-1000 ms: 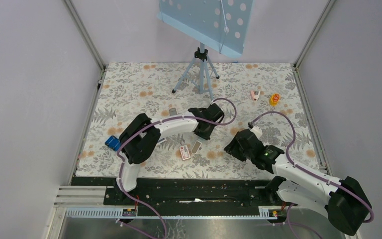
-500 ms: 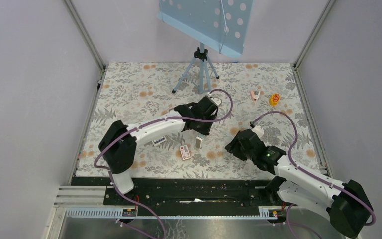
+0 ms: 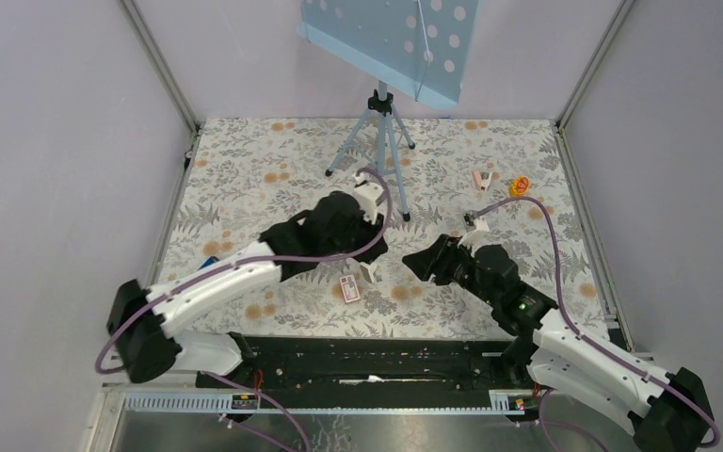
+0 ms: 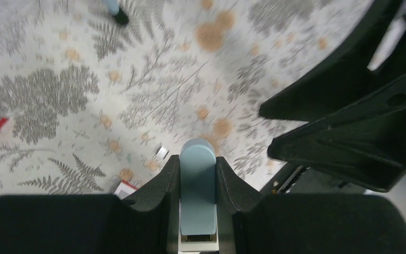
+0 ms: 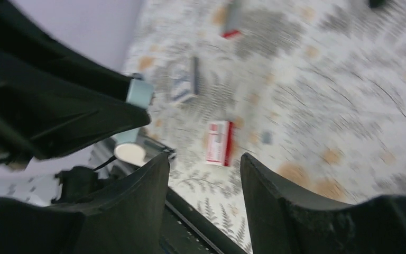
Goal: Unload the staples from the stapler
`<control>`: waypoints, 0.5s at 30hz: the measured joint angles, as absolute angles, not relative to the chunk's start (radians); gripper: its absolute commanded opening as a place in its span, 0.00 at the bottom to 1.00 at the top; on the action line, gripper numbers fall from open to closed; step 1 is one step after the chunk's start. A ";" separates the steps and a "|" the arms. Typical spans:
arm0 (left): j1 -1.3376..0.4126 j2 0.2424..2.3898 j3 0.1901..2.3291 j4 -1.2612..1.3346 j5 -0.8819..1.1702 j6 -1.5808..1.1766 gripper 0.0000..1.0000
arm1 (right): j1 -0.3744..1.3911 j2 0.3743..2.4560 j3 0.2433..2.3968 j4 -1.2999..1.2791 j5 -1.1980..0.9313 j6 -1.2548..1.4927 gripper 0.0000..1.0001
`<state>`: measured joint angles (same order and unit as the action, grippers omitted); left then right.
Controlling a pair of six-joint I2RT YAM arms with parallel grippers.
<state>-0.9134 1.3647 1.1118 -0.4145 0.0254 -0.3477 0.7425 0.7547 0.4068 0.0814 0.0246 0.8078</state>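
My left gripper [image 3: 369,268] is shut on a small slim stapler [image 4: 197,190] and holds it above the mat. In the left wrist view the stapler is pale blue on top with a white base. Its tip shows in the right wrist view [image 5: 139,91]. My right gripper [image 3: 414,262] is open and empty, just right of the left one and facing it; its jaws [image 5: 203,169] stand wide apart. A tiny silvery piece [image 4: 162,153] lies on the mat below the stapler; I cannot tell if it is the staples.
A red-and-white box [image 3: 349,287] lies near the front edge, below the grippers. The blue patterned box [image 3: 209,266] is at the left. A tripod [image 3: 381,132] stands at the back. A small pale-pink item [image 3: 479,179] and a yellow-red thing [image 3: 520,186] lie far right.
My left arm swung its elbow left and lifted the stapler off the mat. My right gripper moved left and forward, closer to the left gripper.
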 measured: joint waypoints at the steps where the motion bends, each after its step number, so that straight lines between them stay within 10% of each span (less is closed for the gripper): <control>1: -0.913 1.318 1.081 -0.376 0.031 -0.348 0.00 | 0.743 0.740 0.401 0.132 -0.006 0.779 0.64; 15: -0.913 0.998 0.944 0.062 0.243 -0.401 0.00 | 0.743 0.824 0.353 0.832 -0.539 0.330 0.84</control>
